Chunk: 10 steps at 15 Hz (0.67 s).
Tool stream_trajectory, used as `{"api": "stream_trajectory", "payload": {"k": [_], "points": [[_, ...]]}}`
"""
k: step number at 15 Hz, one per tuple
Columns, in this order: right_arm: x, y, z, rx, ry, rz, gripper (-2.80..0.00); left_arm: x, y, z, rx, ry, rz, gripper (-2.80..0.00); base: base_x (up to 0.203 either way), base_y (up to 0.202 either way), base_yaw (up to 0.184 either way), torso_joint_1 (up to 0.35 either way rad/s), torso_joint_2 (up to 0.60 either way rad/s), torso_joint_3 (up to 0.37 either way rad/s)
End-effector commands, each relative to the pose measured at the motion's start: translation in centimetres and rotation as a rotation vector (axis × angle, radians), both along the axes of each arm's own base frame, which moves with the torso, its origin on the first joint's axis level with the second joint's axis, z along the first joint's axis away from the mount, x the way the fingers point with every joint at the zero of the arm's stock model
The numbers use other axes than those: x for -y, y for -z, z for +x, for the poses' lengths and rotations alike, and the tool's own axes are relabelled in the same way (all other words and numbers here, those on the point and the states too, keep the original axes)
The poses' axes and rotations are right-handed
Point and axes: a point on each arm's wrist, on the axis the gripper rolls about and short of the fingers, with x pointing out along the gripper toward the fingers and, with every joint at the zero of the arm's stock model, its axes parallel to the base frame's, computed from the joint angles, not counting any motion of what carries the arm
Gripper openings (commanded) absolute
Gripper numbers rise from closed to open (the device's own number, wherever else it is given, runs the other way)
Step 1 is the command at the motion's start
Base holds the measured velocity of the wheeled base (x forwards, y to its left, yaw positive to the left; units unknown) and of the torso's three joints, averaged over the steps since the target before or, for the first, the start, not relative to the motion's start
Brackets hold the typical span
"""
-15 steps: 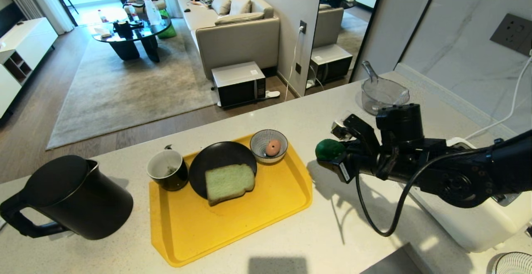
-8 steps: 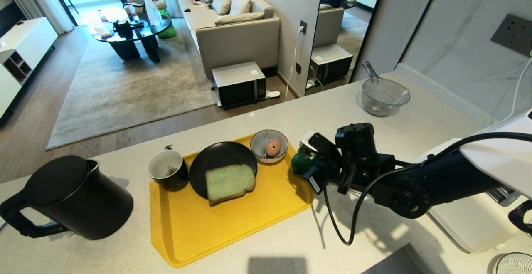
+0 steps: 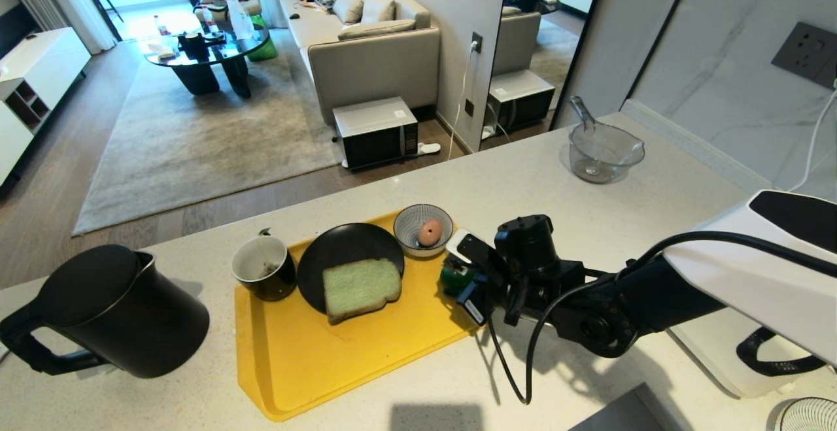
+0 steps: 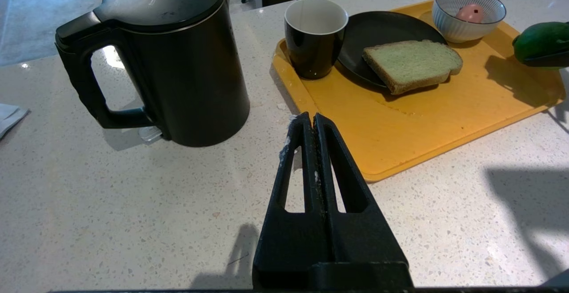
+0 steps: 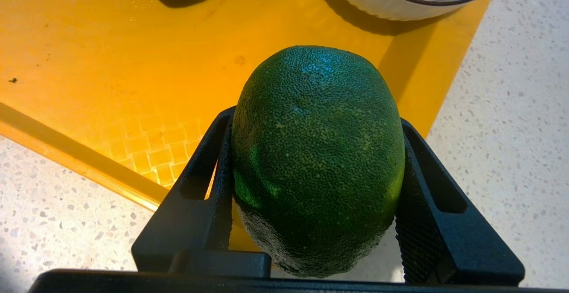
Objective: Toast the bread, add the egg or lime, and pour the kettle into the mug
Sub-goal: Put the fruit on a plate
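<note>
My left gripper [image 4: 314, 122] sits high over the speckled countertop [image 4: 133, 204], its two black fingers [image 4: 295, 159] pressed together. Beyond it to one side stands the black kettle [image 4: 178, 62], lid on, handle turned away from the yellow tray [image 4: 426, 128]. On the tray I see the mug [image 4: 315, 35], a black plate [image 4: 378, 30] bearing the bread [image 4: 411, 64], and a striped bowl [image 4: 469, 13] holding an egg [image 4: 470, 12]. The lime [image 4: 540, 44] hangs above the tray's far edge.

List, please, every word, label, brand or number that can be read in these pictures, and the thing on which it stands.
None can be read.
Kettle, mug, tray, bowl: no print shows.
White tag on the right gripper, which holds the lime: any print too small to read.
</note>
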Motion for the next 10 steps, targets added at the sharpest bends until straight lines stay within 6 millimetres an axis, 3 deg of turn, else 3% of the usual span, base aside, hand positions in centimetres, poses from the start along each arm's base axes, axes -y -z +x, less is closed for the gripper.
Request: {"api": "stream_trajectory", "payload": {"k": [1, 7, 8, 10], "points": [[-0.5, 1.0, 0.4, -0.008, -0.004, -0.010, -2.80, 0.0, 0.4, 0.1, -0.013, 0.000, 0.000, -2.80, 0.000, 0.000, 0.000, 0.000, 0.00, 0.000], [-1.6, 2.4, 1.0, -0.014, 0.010, -0.035, -2.80, 0.0, 0.4, 0.1, -0.013, -0.001, 0.000, -2.80, 0.000, 0.000, 0.000, 0.000, 0.00, 0.000], [-1.6, 2.5, 1.1, -0.010, 0.023, -0.045, 0.00, 0.0, 0.4, 0.1, -0.013, 0.000, 0.000, -2.80, 0.000, 0.000, 0.000, 0.000, 0.00, 0.000], [-1.7, 2.6, 1.3, 0.004, 0.026, -0.069, 0.00, 0.0, 0.4, 0.1, -0.013, -0.001, 0.000, -2.80, 0.000, 0.000, 0.000, 0.000, 0.00, 0.000]]}}
